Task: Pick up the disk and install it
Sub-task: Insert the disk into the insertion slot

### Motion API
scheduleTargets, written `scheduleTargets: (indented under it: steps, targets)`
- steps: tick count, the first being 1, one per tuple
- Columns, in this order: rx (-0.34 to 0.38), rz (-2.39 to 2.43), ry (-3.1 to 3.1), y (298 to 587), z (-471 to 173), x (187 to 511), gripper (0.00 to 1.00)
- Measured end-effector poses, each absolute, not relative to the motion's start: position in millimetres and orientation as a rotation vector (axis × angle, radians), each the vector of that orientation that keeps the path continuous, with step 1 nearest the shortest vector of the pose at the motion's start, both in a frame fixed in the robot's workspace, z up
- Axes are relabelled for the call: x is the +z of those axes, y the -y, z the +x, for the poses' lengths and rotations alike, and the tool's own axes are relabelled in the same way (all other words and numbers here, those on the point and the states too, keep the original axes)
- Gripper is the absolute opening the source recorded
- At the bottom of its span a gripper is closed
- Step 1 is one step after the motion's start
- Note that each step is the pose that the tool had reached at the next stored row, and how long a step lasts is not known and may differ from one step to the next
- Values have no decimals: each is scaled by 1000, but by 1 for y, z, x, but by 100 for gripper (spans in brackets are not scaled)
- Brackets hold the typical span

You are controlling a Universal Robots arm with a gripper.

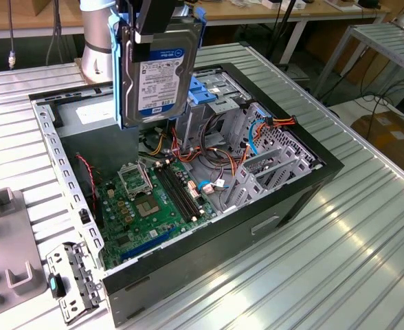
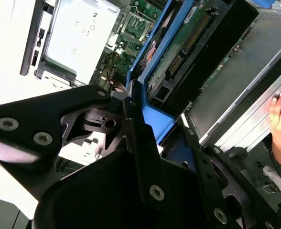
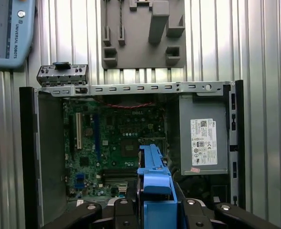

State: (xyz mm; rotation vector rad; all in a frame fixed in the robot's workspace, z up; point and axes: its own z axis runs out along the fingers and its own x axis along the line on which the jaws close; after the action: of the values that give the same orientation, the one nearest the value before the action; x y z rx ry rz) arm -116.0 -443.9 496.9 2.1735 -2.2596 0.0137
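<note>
In the exterior view we stand off the table (image 1: 353, 275), high and at an angle, looking down over a corner of the open case (image 1: 209, 254) from mid range. In the first wrist view we look straight down into the case from well above, past the disk (image 3: 155, 191) seen edge-on. In the second wrist view we sit tight against the gripper (image 2: 162, 138), tilted, looking along the disk's circuit-board side into the case. All three views share the disk, the motherboard (image 1: 143, 206) and the power supply (image 3: 202, 138).
</note>
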Motion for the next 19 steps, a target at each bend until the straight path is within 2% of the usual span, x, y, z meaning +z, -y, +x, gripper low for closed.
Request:
scheduleTargets:
  steps: [19]
  targets:
    - [14, 2173, 2260, 465, -115, 497, 37]
